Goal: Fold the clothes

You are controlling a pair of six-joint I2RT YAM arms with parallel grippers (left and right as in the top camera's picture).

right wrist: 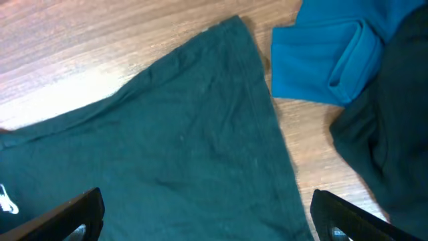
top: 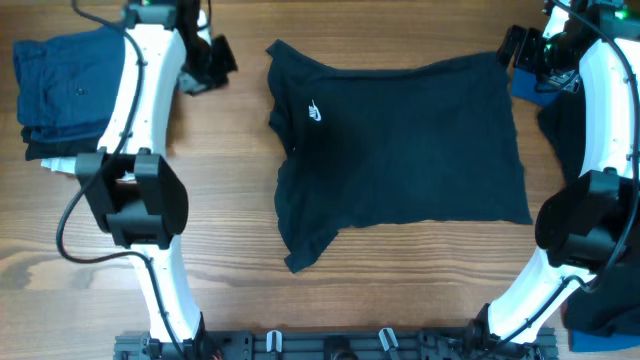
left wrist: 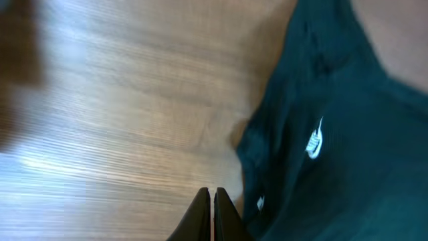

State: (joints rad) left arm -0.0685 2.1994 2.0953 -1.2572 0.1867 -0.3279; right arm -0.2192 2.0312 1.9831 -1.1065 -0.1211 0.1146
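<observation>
While the navy shirt (top: pixel 400 150) lies spread flat mid-counter (top: pixel 230 210), logo up, L fingers (left wrist: pixel 200 211) are pressed together w/ nothing between, just beside its edge. R fingers (right wrist: pixel 73 214) stand wide, empty, over its far corner, near a folded blue garment (right wrist: pixel 321 60).

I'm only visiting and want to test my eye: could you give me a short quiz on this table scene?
1. True or false: the dark shirt lies spread out on the table.
2. Which is open? A) the left hand B) the right hand
3. Fill in: the small logo on the shirt is ____.

Key: 1 true; 2 B; 3 white.
</observation>
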